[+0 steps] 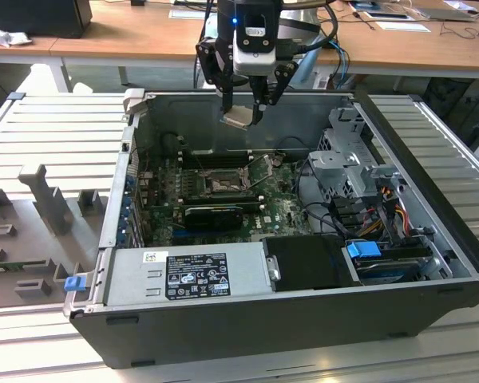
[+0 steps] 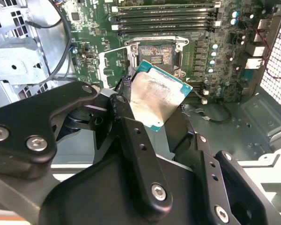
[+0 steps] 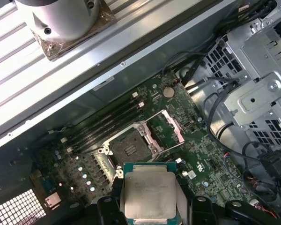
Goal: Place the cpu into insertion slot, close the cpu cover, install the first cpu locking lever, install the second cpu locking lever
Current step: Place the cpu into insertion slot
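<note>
My gripper (image 1: 241, 114) hangs above the open computer case, shut on the cpu (image 1: 238, 119), a pale silvery square chip with a green rim. In the second wrist view the cpu (image 2: 157, 96) (image 3: 150, 194) sits tilted between the black fingers (image 2: 126, 122), high above the board. The insertion slot (image 3: 129, 149) (image 2: 154, 54) (image 1: 219, 185) is a bare black socket on the motherboard. The cpu cover (image 3: 176, 127) (image 1: 261, 170), a thin silvery frame, is swung open beside the slot.
The case walls (image 1: 247, 100) ring the board. A power supply (image 1: 195, 275) lies along the front edge. A metal drive cage (image 1: 347, 163) with loose cables (image 1: 383, 207) fills the exterior view's right. Memory slots (image 2: 164, 18) run beside the socket.
</note>
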You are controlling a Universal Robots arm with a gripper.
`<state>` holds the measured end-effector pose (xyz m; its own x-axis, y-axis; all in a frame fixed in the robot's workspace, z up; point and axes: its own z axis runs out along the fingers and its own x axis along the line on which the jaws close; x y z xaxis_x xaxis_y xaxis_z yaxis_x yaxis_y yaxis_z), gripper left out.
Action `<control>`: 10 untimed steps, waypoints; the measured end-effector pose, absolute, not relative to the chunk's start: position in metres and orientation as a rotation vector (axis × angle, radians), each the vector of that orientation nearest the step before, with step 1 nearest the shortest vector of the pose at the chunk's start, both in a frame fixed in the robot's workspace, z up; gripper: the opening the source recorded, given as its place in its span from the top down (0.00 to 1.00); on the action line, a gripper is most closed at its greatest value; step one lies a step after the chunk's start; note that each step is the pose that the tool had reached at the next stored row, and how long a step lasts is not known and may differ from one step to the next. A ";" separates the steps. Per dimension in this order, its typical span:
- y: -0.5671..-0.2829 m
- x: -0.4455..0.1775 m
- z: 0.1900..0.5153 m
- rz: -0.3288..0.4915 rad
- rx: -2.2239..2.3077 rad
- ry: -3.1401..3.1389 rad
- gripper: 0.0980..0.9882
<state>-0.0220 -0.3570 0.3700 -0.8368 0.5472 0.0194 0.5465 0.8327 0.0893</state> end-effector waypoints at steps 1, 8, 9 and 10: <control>-0.357 -0.022 0.370 0.143 0.901 2.999 0.52; -0.357 -0.022 0.365 0.142 0.906 2.997 0.52; -0.357 -0.022 0.365 0.141 0.909 2.996 0.52; -0.357 -0.022 0.365 0.141 0.918 2.993 0.52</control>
